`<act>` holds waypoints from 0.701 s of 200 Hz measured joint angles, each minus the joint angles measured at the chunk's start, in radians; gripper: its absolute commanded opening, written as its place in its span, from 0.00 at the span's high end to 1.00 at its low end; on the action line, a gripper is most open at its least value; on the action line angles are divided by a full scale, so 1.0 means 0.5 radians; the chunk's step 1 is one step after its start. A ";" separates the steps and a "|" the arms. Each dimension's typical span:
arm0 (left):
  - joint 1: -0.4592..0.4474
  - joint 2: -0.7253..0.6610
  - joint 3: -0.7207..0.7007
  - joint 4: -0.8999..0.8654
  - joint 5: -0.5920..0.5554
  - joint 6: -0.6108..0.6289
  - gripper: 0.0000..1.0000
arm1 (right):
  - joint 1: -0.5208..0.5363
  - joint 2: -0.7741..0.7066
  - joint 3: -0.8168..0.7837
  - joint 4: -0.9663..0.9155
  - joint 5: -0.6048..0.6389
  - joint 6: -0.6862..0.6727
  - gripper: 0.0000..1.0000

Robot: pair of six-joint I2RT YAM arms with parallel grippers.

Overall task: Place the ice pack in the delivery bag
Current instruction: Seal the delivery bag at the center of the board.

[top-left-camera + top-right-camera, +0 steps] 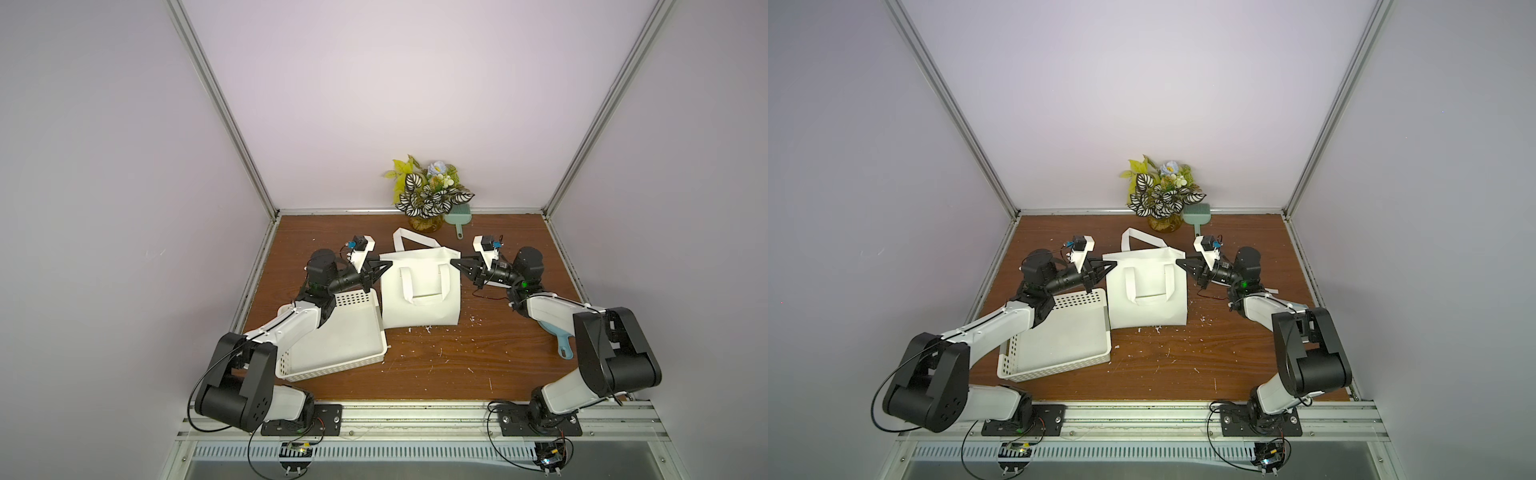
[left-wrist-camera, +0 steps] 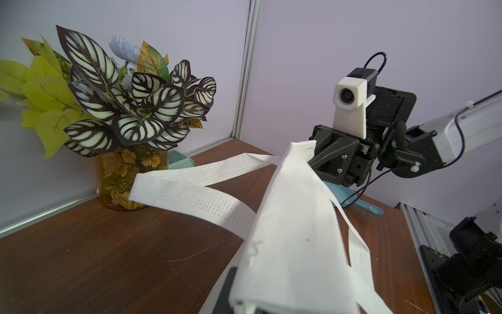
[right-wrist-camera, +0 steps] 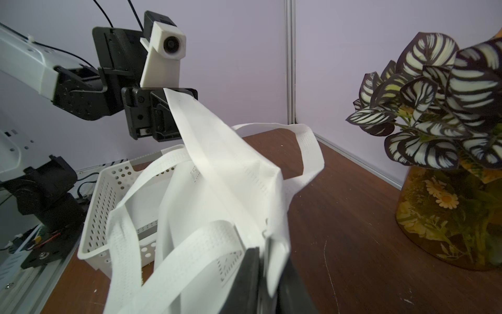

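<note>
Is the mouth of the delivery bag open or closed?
Closed. The delivery bag is flat; in both wrist views its top edges lie pressed together and no silver lining shows.

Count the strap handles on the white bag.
2. One handle lies against the delivery bag's near face; the other loops out behind it toward the vase. None seems hidden.

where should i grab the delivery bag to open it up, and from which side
Grip the delivery bag at its two top rim corners, one from each side. It lies collapsed with its mouth pressed shut, and the strap handles lie loose, so corner pulls likely spread it best. The left end effector and right end effector sit at those corners.
</note>
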 measured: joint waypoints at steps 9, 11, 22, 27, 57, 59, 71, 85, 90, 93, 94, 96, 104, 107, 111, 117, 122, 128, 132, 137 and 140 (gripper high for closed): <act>0.000 0.004 0.000 0.011 0.008 -0.007 0.96 | 0.001 -0.002 0.000 -0.008 -0.001 -0.007 0.68; 0.000 0.004 0.000 0.011 0.011 -0.014 0.97 | 0.001 -0.004 0.000 -0.008 -0.002 -0.008 0.66; 0.000 0.004 0.000 0.017 0.024 -0.014 0.98 | 0.000 -0.013 0.000 -0.020 -0.004 -0.012 0.62; 0.000 0.004 0.000 0.022 0.029 -0.016 1.00 | 0.000 -0.015 0.000 -0.022 -0.008 -0.008 0.61; 0.000 0.004 0.000 0.031 0.053 -0.018 1.00 | 0.000 -0.032 0.000 -0.021 -0.025 0.012 0.60; 0.000 0.004 0.000 0.033 0.054 -0.018 1.00 | 0.000 -0.032 0.001 -0.020 -0.029 0.020 0.59; 0.000 0.006 0.000 0.040 0.063 -0.018 1.00 | 0.000 -0.032 0.003 -0.008 -0.038 0.048 0.59; 0.000 0.008 0.000 0.046 0.068 -0.018 1.00 | -0.002 -0.032 0.014 0.003 -0.047 0.095 0.59; 0.000 0.008 0.000 0.049 0.069 -0.017 1.00 | -0.002 -0.032 0.021 0.009 -0.049 0.109 0.59; 0.000 0.008 0.000 0.051 0.070 -0.017 1.00 | -0.004 -0.032 0.026 0.014 -0.052 0.122 0.59; 0.000 0.008 0.000 0.051 0.070 -0.017 1.00 | -0.004 -0.032 0.029 0.017 -0.054 0.127 0.59; 0.000 0.009 0.000 0.053 0.070 -0.017 1.00 | -0.005 -0.032 0.033 0.018 -0.056 0.131 0.59; 0.000 0.010 0.000 0.060 0.069 -0.017 1.00 | -0.007 -0.032 0.047 0.031 -0.069 0.158 0.59; 0.000 0.010 0.000 0.062 0.070 -0.017 1.00 | -0.008 -0.031 0.053 0.036 -0.076 0.169 0.59; 0.000 0.011 0.000 0.065 0.069 -0.017 1.00 | -0.010 -0.031 0.060 0.039 -0.084 0.179 0.59; 0.000 0.011 0.000 0.069 0.069 -0.017 1.00 | -0.014 -0.031 0.071 0.043 -0.094 0.195 0.59; 0.000 0.012 0.000 0.072 0.069 -0.017 1.00 | -0.017 -0.031 0.079 0.047 -0.097 0.208 0.59; 0.000 0.013 0.000 0.076 0.069 -0.017 1.00 | -0.017 -0.031 0.085 0.051 -0.099 0.220 0.60; 0.000 0.014 0.000 0.079 0.069 -0.017 1.00 | -0.018 -0.031 0.092 0.051 -0.101 0.227 0.61; 0.000 0.015 0.000 0.082 0.069 -0.017 1.00 | -0.019 -0.027 0.101 0.051 -0.105 0.237 0.62; 0.000 0.015 0.000 0.083 0.069 -0.017 1.00 | -0.020 -0.024 0.108 0.053 -0.108 0.240 0.62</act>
